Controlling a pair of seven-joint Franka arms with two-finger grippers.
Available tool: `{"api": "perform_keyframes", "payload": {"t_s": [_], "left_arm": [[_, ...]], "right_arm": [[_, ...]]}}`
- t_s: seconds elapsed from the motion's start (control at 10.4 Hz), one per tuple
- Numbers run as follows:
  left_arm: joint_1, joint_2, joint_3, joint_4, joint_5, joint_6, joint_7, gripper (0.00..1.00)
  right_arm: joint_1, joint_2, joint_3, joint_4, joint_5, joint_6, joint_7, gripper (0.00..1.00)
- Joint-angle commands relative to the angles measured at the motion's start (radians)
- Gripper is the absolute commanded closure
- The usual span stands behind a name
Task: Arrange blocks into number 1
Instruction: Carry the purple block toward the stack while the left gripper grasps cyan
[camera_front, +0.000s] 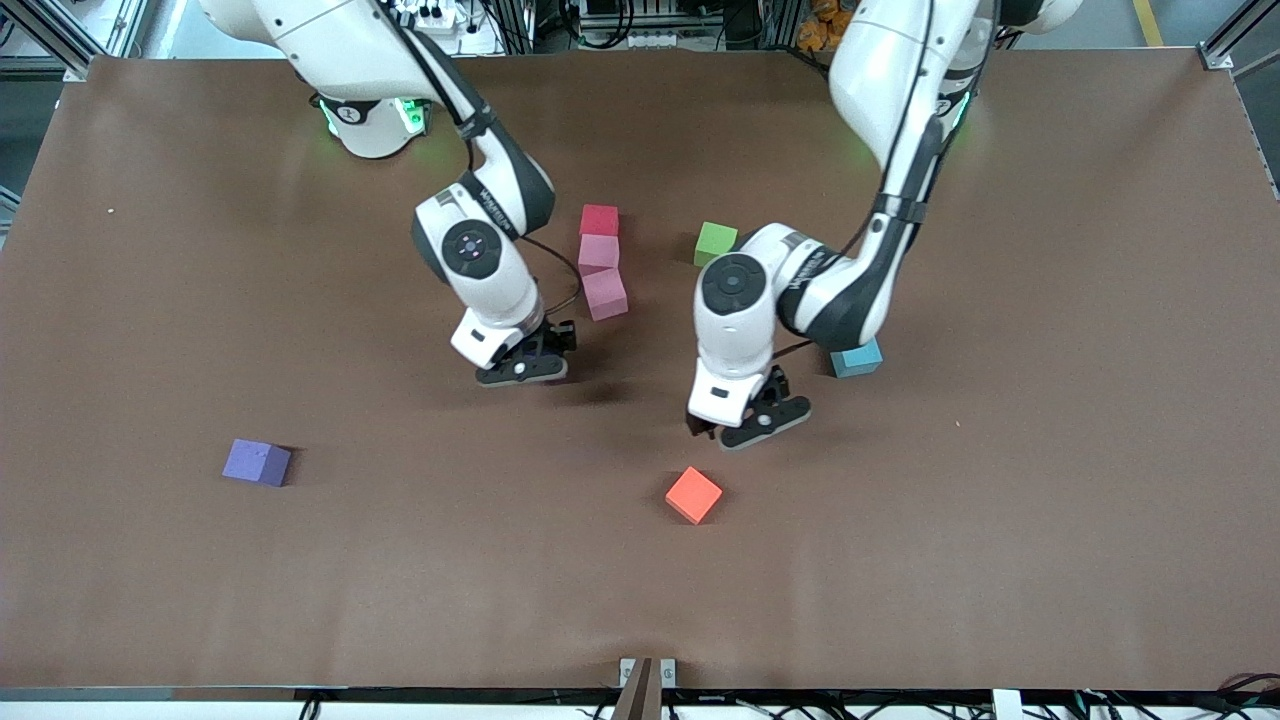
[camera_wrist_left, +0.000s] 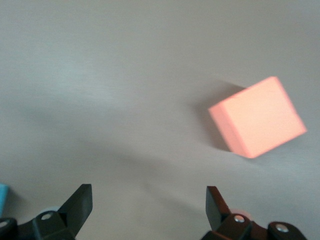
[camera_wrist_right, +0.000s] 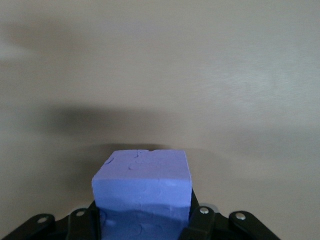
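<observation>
Right claw (camera_front: 525, 370) is pinching a violet block (camera_wrist_right: 142, 192) between its fingers and hangs over bare worktop (camera_front: 1000, 560). Clock directions are those of the front view, with 12 toward the robots' bases. At 1 o'clock from that claw three blocks lie in a touching column: the red block (camera_front: 599, 219) at its 12 o'clock end, a pink block (camera_front: 598, 252) next, and a second pink block (camera_front: 604, 294), turned slightly askew, at its 6 o'clock end. The purple block (camera_front: 257, 462) lies alone, well apart at 8 o'clock from the right claw. The light blue block (camera_front: 856, 358) is partly hidden by the left arm. Left claw (camera_front: 755, 425) is spread wide and grips nothing; it hangs over the worktop, with the light blue block at its 2 o'clock. The orange cube (camera_front: 693, 494) lies near, at its 7 o'clock. The green cube (camera_front: 715, 243) sits at 3 o'clock from the column.
</observation>
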Motion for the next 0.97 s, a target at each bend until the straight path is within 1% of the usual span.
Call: {"api": "perform_keyframes", "payload": {"t_s": [0.0,0.1,0.29,0.48,0.58,0.68,0.87], "left_arm": [[0.116,-0.212,-0.077,-0.299,-0.024,0.059,0.123,0.0],[0.149,-0.26,-0.086,-0.381,-0.022,0.096,0.141,0.0],[0.172,-0.303,-0.085,-0.476,-0.019,0.101,0.171,0.0],[0.242,-0.373,-0.089,-0.568,-0.017,0.122,0.244,0.0],[0.255,-0.412,-0.09,-0.622,-0.021,0.154,0.253,0.0],[0.284,-0.426,-0.09,-0.679,-0.021,0.218,0.254,0.0],[0.298,-0.426,-0.091,-0.746,-0.028,0.347,0.25,0.0]], "right_arm": [[0.089,-0.016,-0.018,0.003,0.003,-0.011,0.077,0.54],[0.119,-0.013,-0.018,0.005,0.003,-0.008,0.107,0.54],[0.147,-0.003,-0.018,0.021,0.003,0.001,0.132,0.54],[0.17,0.023,-0.023,0.043,0.001,0.002,0.163,0.54],[0.185,0.034,-0.024,0.051,0.001,0.002,0.176,0.54],[0.189,0.039,-0.024,0.054,0.001,0.005,0.184,0.54],[0.19,0.045,-0.023,0.046,-0.001,0.009,0.187,0.54]]}}
